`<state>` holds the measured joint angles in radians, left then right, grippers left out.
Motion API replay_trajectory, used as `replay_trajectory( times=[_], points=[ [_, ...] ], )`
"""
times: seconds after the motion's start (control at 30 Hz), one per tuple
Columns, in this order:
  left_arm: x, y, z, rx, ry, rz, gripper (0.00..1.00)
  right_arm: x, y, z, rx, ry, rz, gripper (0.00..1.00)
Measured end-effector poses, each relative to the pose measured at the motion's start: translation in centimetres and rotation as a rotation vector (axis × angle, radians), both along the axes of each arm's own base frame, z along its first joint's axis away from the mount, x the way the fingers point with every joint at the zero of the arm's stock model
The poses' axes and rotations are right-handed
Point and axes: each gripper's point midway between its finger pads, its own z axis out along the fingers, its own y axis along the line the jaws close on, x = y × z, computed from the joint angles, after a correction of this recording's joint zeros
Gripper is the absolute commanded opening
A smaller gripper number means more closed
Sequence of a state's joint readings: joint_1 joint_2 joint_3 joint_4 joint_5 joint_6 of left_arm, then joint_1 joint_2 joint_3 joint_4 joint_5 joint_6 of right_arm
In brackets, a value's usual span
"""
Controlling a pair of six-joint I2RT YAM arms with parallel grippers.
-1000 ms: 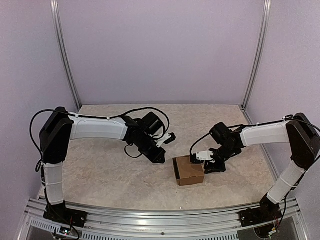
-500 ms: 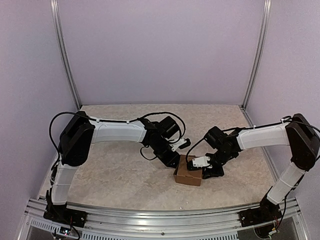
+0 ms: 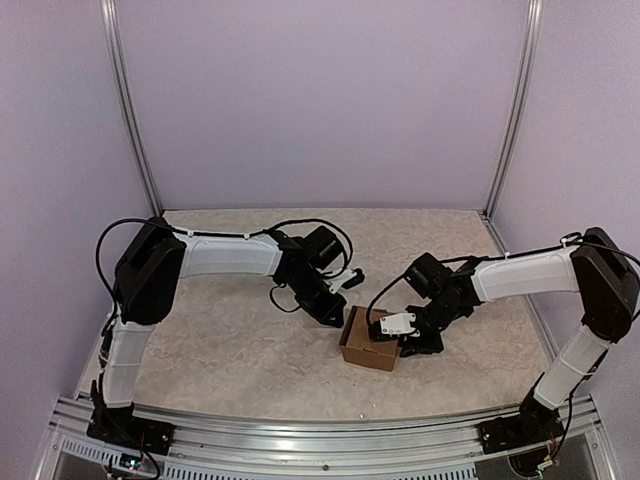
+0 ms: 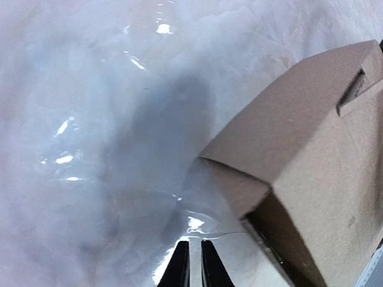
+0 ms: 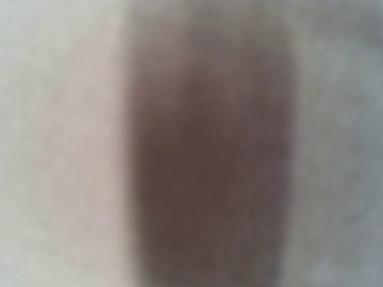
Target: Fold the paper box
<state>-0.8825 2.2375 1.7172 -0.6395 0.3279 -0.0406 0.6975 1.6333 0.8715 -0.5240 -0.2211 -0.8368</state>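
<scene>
Overhead view. The left end effector, fingers nearly together and empty, sits at the far-left corner of the paper box, which stands mid-surface. The right end effector abuts its right side; whether it grips cannot be told. Risk: an unbraced push could slide or crush the box.
</scene>
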Motion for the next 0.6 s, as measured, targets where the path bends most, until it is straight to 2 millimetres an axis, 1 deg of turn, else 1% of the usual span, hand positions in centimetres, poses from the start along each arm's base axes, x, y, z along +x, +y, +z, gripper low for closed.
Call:
replay_trajectory(
  times=[0.1,0.17,0.33,0.43,0.57,0.6],
  points=[
    [1.3,0.6,0.4,-0.003,-0.012,0.021,0.07,0.2,0.2,0.1,0.006,-0.008,0.000,0.24],
    [2.3,0.4,1.2,-0.017,-0.027,0.026,0.08,0.3,0.3,0.1,0.010,-0.013,0.000,0.24],
    [4.1,-2.3,3.7,-0.091,-0.079,0.010,0.08,0.6,0.6,0.3,0.014,-0.018,0.000,0.24],
    [3.9,-3.7,3.9,-0.114,-0.077,-0.014,0.07,1.0,0.9,0.5,0.020,-0.024,-0.003,0.24],
    [2.1,-5.9,3.3,-0.117,-0.066,-0.062,0.07,1.6,1.3,0.7,0.027,-0.028,-0.010,0.24],
    [1.6,-6.2,3.0,-0.109,-0.066,-0.070,0.08,1.6,1.4,0.7,0.027,-0.028,-0.009,0.24]
  ],
)
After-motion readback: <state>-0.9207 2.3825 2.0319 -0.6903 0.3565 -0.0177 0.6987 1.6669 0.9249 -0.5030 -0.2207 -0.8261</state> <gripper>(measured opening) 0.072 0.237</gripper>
